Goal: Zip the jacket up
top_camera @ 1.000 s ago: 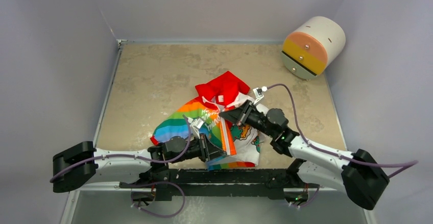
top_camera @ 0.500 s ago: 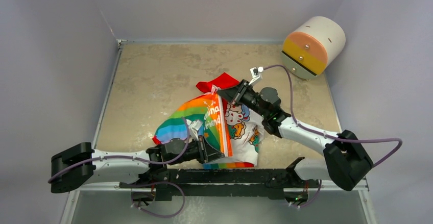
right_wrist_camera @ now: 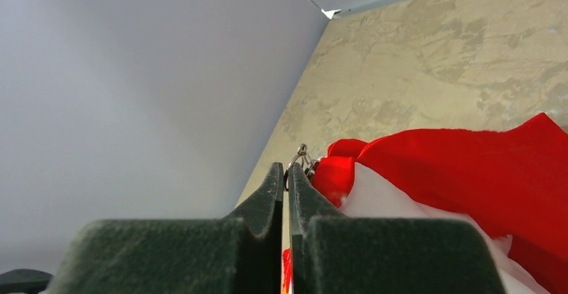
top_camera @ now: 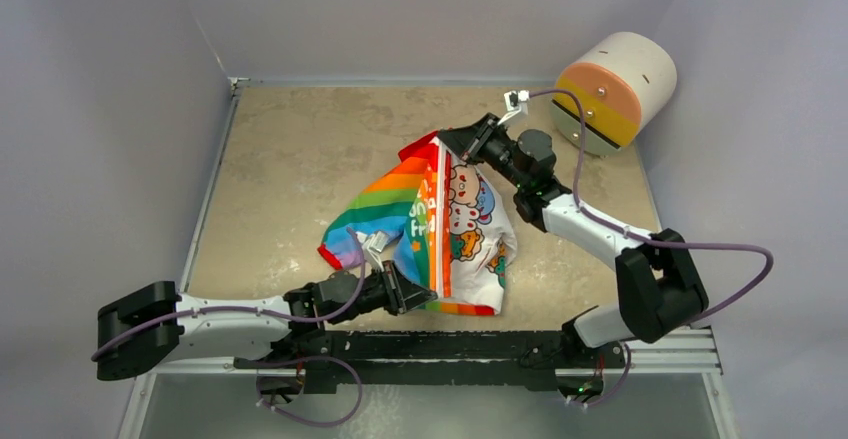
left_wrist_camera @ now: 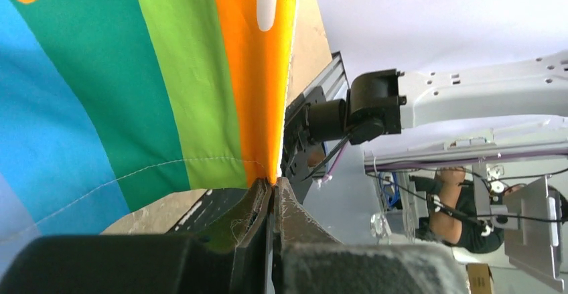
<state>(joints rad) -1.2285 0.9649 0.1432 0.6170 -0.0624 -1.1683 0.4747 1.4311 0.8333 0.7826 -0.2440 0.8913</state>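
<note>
The jacket [top_camera: 455, 224] lies stretched lengthwise in the middle of the table, rainbow panel on the left, white bear print on the right, red hood at the far end. My left gripper [top_camera: 425, 297] is shut on the jacket's bottom hem at the orange front edge [left_wrist_camera: 264, 106]. My right gripper [top_camera: 450, 144] is shut on the metal zipper pull [right_wrist_camera: 301, 155] at the jacket's top, beside the red hood [right_wrist_camera: 462, 167]. The zipper line runs taut between both grippers.
A white cylinder with orange and yellow bands [top_camera: 612, 92] rests at the far right corner. Grey walls [top_camera: 120, 109] enclose the beige table [top_camera: 300, 149] on three sides. The black rail [top_camera: 440, 347] with the arm bases runs along the near edge.
My right gripper has travelled away from me along the zipper to the jacket's top, pulling the front up and straight. The left gripper has kept its hold on the hem.
</note>
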